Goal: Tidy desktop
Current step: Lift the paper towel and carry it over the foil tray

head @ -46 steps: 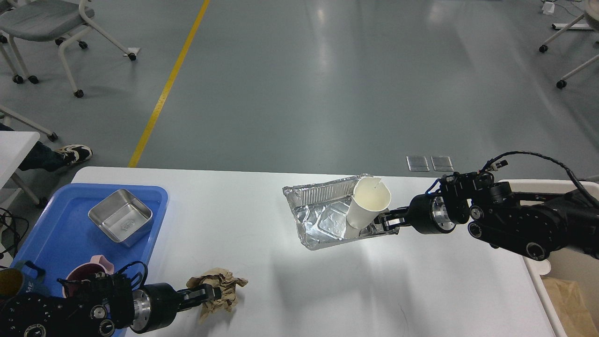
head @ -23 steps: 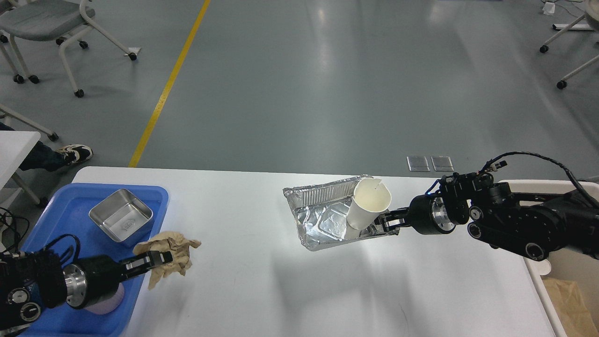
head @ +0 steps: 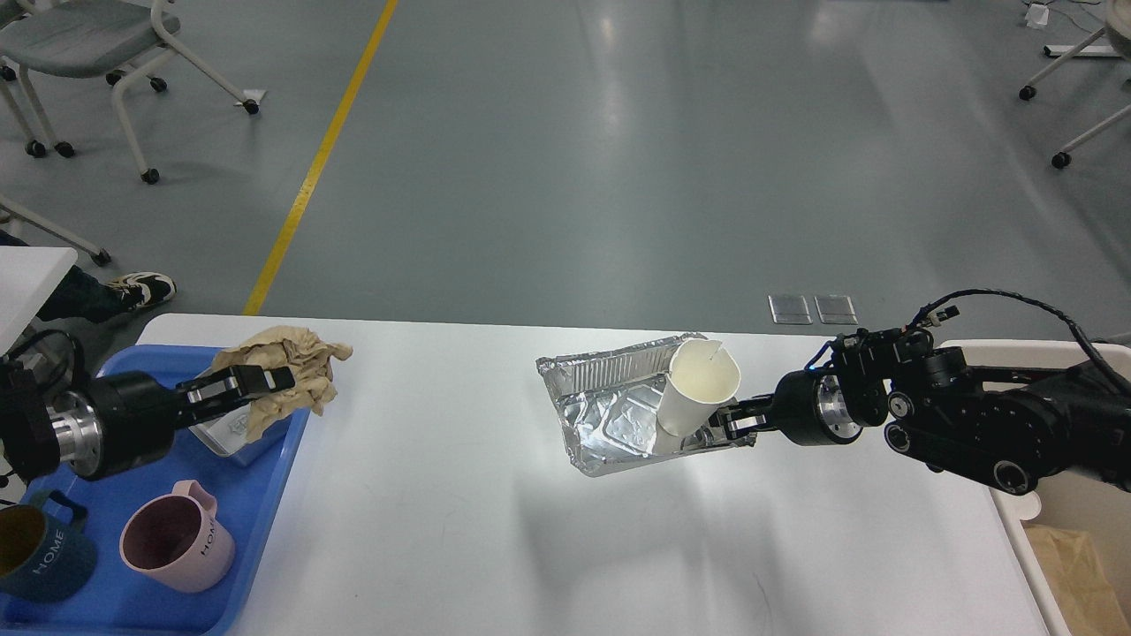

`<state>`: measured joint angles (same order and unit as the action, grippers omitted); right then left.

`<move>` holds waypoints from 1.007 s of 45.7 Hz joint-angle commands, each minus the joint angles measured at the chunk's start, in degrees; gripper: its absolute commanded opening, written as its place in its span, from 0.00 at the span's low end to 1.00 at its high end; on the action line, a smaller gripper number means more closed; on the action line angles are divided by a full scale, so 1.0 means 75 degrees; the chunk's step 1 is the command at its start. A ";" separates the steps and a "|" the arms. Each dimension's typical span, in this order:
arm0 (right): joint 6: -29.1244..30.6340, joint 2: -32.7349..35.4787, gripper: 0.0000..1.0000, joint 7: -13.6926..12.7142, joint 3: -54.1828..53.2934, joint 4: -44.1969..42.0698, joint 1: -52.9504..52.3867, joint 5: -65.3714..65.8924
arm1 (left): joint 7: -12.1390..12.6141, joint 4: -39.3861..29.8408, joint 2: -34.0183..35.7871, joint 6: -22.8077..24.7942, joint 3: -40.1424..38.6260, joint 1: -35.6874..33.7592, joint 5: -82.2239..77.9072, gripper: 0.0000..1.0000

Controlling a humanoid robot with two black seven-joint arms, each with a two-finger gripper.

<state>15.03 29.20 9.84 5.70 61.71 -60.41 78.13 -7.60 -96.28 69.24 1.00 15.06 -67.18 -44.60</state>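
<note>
Holding a crumpled brown paper wad [head: 284, 375] off the desk [head: 459, 530], the left gripper [head: 256, 382] has its fingers pinched onto the wad above the far right corner of the blue tray [head: 256, 530], where it partly hides a steel dish [head: 231, 433]. Over on the right, the right gripper [head: 729, 422] has its fingers closed on the near edge of a foil tray [head: 610, 415], which hangs tilted over the desk with a white paper cup [head: 698, 393] leaning inside it. The desk itself, the wide white top filling the lower half of the head view, shows nothing lying loose on its bare surface; both bits of rubbish look to be in the air. In the blue tray sit a pink mug [head: 175, 546] and a dark mug [head: 40, 552], apparently sorted there as keepers. At the right edge a beige bin [head: 1029, 530] already has brown paper in it, so some waste seems binned. My read: well along, nearly cleared. Left to do, as I judge it, is getting the foil tray and cup into the bin just beside that arm, and finding a home for the wad, which sits far from the bin and oddly over the tray.
</note>
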 commanded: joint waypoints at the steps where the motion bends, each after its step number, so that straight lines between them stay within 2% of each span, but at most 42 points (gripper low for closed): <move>1: 0.0000 0.0021 0.00 0.0000 0.0002 0.0011 0.0004 0.0000 | 0.0215 0.0006 -0.0114 0.0101 0.0007 -0.0652 0.0029 0.03; 4: 0.0000 0.0021 0.00 0.0000 0.0002 0.0011 0.0004 0.0000 | 0.0414 0.0017 -0.0266 0.0101 0.0019 -0.0944 0.0041 0.03; 13: 0.0000 0.0033 0.00 0.0000 0.0002 0.0011 0.0004 0.0000 | 0.0509 0.0263 -0.1226 0.0089 0.0066 -0.1332 0.0088 0.03; 27: 0.0000 0.0021 0.00 0.0000 0.0014 0.0011 -0.0008 0.0000 | 0.0509 0.1493 -0.3418 0.0089 0.0171 -0.1695 0.0088 0.04; 37: 0.0000 -0.0014 0.00 0.0000 0.0002 -0.0001 -0.0020 0.0000 | 0.0462 0.2313 -0.4754 0.0089 0.0711 -0.2071 0.0111 0.05; 46: 0.0000 -0.0037 0.00 0.0000 0.0002 -0.0024 -0.0008 0.0000 | 0.0439 0.2466 -0.5563 0.0101 0.0886 -0.2153 0.0135 0.05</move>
<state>15.03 28.95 9.84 5.74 61.55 -60.55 78.14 -4.27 -78.44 30.93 1.67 20.45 -82.87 -43.72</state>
